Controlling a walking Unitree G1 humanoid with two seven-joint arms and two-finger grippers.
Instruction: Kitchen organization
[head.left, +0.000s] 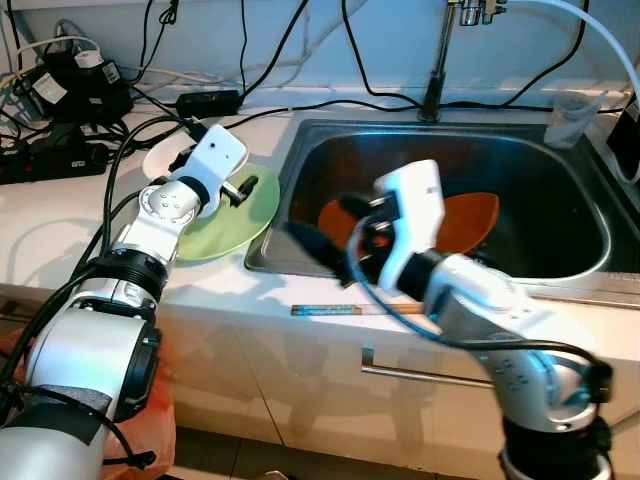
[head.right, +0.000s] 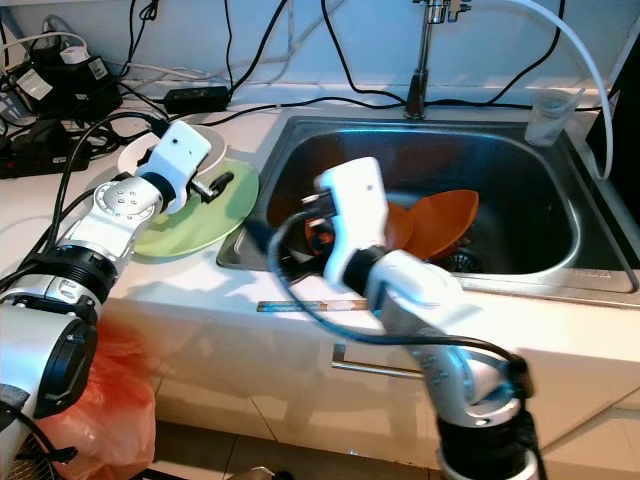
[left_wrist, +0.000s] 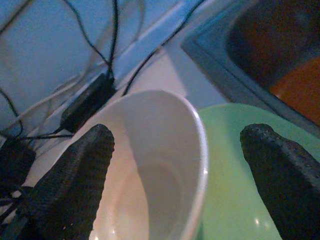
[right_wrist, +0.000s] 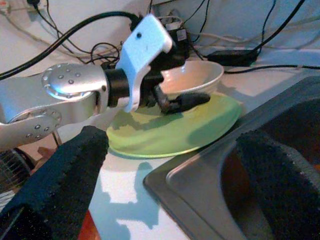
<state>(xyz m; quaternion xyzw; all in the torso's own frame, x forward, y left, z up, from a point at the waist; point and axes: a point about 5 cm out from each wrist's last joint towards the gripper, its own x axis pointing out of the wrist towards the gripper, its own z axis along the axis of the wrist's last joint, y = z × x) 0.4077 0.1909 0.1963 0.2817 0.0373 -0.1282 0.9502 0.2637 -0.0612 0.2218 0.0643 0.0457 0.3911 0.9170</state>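
The shallow white ceramic bowl (left_wrist: 150, 175) sits behind the pale green round plate (head.left: 235, 225) on the white countertop (head.left: 70, 215), left of the steel sink (head.left: 560, 180). The left gripper (left_wrist: 182, 165) hangs right over it, fingers spread astride its near rim. The right gripper (right_wrist: 170, 175), also spread, hovers at the sink's near-left corner, farther off; the left arm looks better placed.

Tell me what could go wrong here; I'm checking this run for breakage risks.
1. The left gripper is open around the rim of the white bowl, which sits behind the green plate; a poor grip could tip or drop it.
2. The plate lies close to the sink edge and might get nudged in.
3. Cables behind could snag the arm.
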